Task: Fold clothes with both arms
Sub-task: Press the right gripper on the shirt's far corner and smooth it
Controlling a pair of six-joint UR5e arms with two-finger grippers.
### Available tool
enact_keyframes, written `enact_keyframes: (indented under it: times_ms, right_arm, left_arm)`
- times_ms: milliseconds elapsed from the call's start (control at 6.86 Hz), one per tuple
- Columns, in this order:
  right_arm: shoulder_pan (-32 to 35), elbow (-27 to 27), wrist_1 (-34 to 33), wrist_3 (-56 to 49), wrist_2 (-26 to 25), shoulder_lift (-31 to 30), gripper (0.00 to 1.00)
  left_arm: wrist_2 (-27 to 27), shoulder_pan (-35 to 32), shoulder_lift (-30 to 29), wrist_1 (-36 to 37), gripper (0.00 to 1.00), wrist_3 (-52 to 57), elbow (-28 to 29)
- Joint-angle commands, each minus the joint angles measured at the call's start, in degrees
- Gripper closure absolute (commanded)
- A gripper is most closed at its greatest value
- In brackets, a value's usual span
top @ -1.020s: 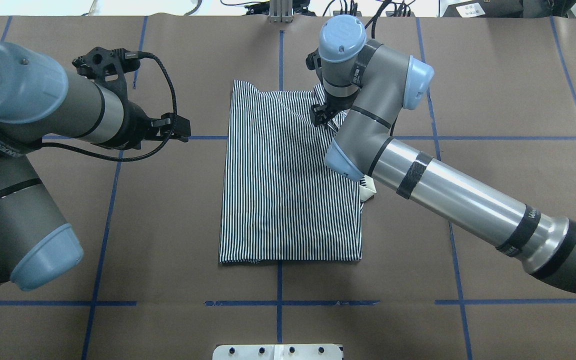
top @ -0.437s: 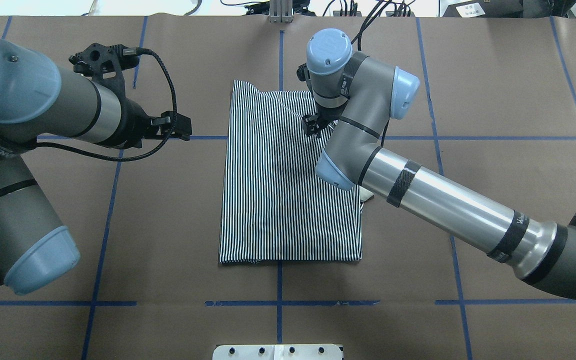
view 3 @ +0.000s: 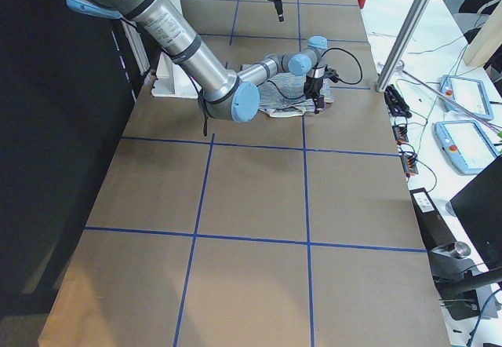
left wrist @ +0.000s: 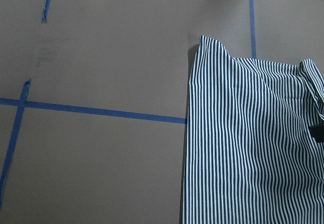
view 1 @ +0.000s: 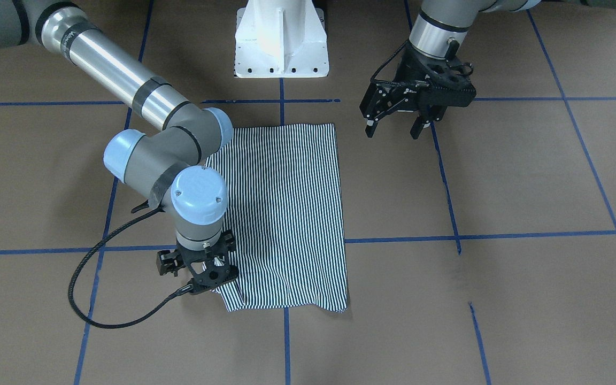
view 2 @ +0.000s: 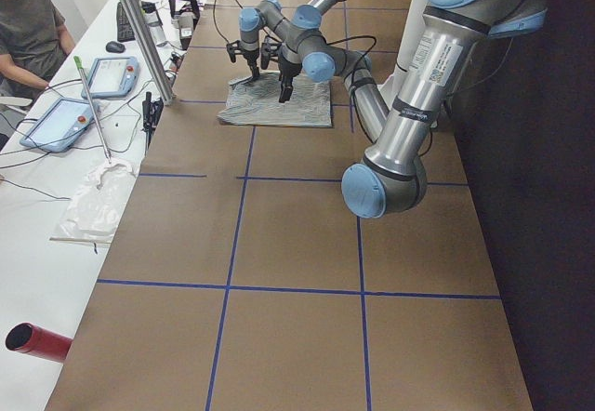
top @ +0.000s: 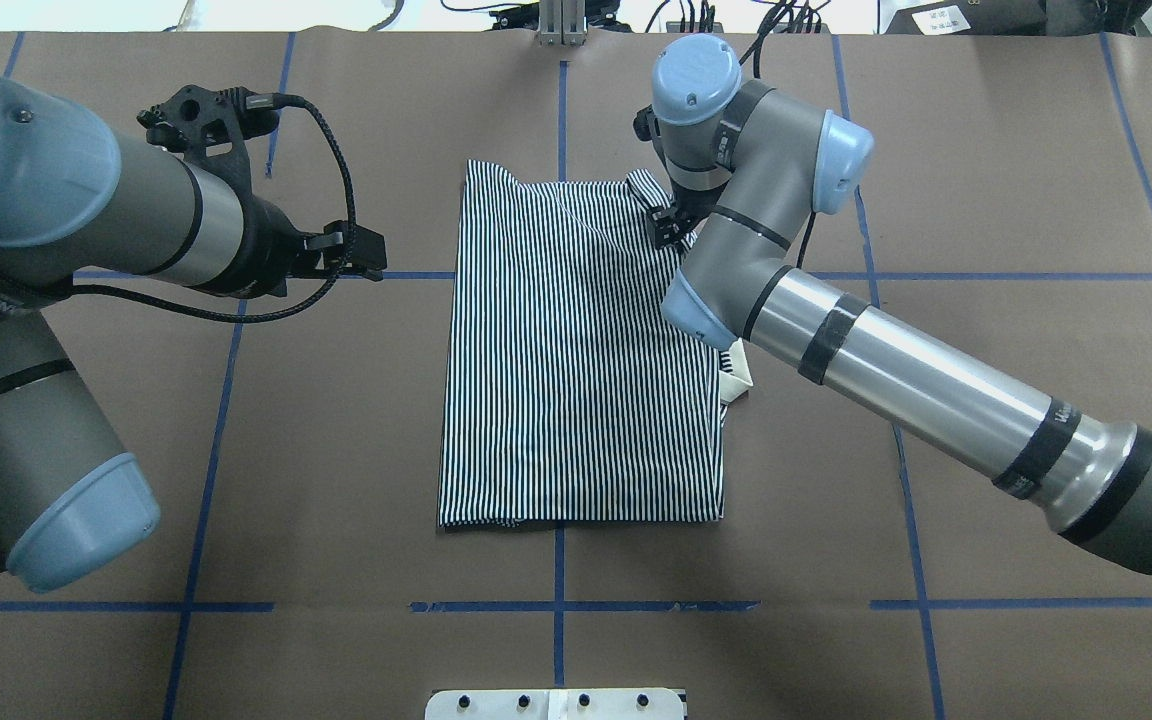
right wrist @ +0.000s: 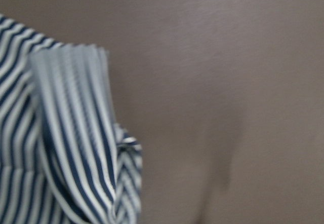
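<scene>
Navy-and-white striped polo shirt point(top: 576, 360) folded flat mid brown-papered counter point(top: 986, 180), right black two-finger end effector point(top: 667, 226) at its far right corner, jaws wide open, left end effector point(view 1: 393, 131) spread wide, hovering left of shirt

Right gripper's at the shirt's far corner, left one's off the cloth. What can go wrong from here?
1. Only the right gripper is at the shirt; the left gripper hangs open beside it. A one-corner pull may skew the fold.
2. The right wrist view shows that corner bunched and blurred. The jaws are still open, so the grip might slip or catch extra layers.
</scene>
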Motion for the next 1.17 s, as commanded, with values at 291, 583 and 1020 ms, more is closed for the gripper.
enact_keyframes:
  times_ms: [291,583,1020]
  right_arm:
    - [7.1,0.0,0.1,-4.4,5.1,0.1,0.0]
    - [1.4,0.4,0.1,1.3,3.3,3.3,0.0]
    - [-3.2,-11.7,9.8,8.6,-3.1,10.4,0.0]
  left_arm:
    - [-0.1,0.1,0.2,0.0,0.0,0.1,0.4]
    - [0.1,-0.9,0.7,0.0,0.0,0.9,0.7]
    - [0.0,-2.1,0.6,0.6,0.0,2.3,0.4]
